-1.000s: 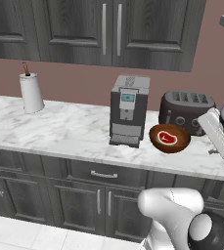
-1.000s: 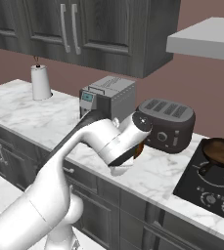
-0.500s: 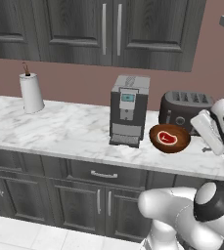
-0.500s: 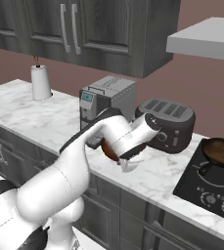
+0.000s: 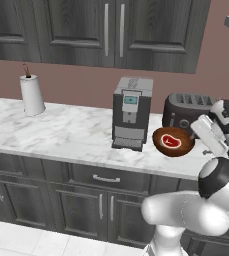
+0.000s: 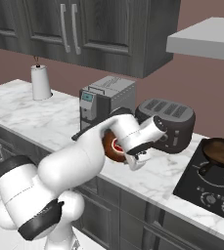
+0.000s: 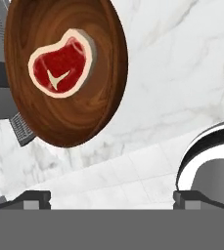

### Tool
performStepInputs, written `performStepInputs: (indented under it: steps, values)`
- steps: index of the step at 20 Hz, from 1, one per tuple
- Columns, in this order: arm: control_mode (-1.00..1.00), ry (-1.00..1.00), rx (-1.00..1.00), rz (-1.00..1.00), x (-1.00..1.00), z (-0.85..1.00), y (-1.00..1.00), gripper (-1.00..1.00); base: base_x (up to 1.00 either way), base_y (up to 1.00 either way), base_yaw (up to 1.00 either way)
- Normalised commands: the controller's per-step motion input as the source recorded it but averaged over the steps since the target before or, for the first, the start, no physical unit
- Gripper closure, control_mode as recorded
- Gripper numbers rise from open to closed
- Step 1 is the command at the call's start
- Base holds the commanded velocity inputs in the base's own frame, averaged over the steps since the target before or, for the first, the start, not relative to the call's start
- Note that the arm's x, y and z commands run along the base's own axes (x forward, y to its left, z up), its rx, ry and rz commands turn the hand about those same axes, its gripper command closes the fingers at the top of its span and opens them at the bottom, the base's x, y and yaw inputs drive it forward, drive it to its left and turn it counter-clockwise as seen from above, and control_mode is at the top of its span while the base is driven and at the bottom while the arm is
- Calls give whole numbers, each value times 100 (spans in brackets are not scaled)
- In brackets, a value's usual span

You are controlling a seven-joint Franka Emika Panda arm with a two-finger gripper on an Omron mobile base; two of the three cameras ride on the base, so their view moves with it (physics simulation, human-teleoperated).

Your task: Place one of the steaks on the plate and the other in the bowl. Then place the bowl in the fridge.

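Note:
The glossy reddish-brown wooden bowl (image 5: 173, 141) stands on the marble counter in front of the toaster, with one raw steak (image 5: 171, 140) lying flat inside it. In the hand view the bowl (image 7: 64, 73) fills the upper left, and the steak (image 7: 60, 63) shows its pale fat edge. My gripper (image 6: 137, 160) hovers just right of the bowl (image 6: 114, 145), above the counter's front part. It is open, with nothing between its fingers (image 7: 35, 197). In the hand view the gripper (image 7: 112, 197) looks down past the bowl's rim at bare marble. The plate and the fridge are out of view.
A coffee machine (image 5: 130, 114) stands just left of the bowl and a dark toaster (image 5: 186, 111) right behind it. A paper towel roll (image 5: 32, 95) sits far left. To the right, a frying pan (image 6: 223, 152) rests on the black cooktop (image 6: 206, 183). Dark cabinets hang overhead.
The arm has swung its elbow and shifted pose while the hand stays close beside the bowl. The bowl and steak have not moved, and the jaws remain open.

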Motion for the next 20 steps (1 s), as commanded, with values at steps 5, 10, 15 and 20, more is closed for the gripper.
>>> performStepInputs:
  steps: [5,10,15,20]
  values:
    - [-100,-1,0,-2,14,-43,-4,-100,0,0,0]
    - [-100,-1,0,-5,36,-31,0,-100,0,0,0]
    - [-100,-1,0,0,62,-17,-15,-100,0,0,0]
    - [-100,-2,0,0,54,-28,-31,-100,0,0,0]
